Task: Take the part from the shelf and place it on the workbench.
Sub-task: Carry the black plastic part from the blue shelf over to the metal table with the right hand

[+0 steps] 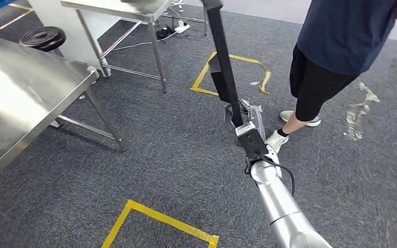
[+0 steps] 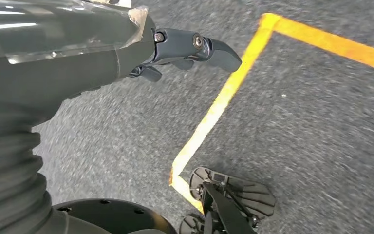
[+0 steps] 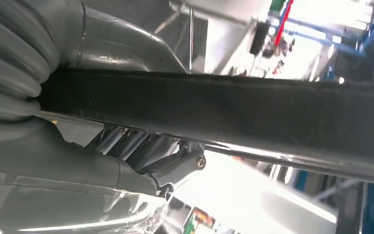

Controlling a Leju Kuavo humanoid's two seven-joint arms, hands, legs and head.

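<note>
The part is a long black bar (image 1: 222, 57) that rises steeply from my right hand (image 1: 247, 124) toward the top of the head view. My right hand grips its lower end, out over the grey carpet at the end of my silver arm. In the right wrist view the same bar (image 3: 224, 107) runs across the picture, with my fingers (image 3: 175, 165) wrapped under it. The steel workbench (image 1: 20, 93) stands at the left, well apart from the bar. My left hand (image 2: 185, 46) hangs over the floor with its fingers apart and nothing in it.
A person (image 1: 341, 36) in dark clothes stands at the upper right, one shoe (image 1: 276, 140) close to my right hand. A second steel table (image 1: 119, 8) and a black stool (image 1: 42, 37) are at the back left. Yellow tape squares (image 1: 160, 219) mark the carpet.
</note>
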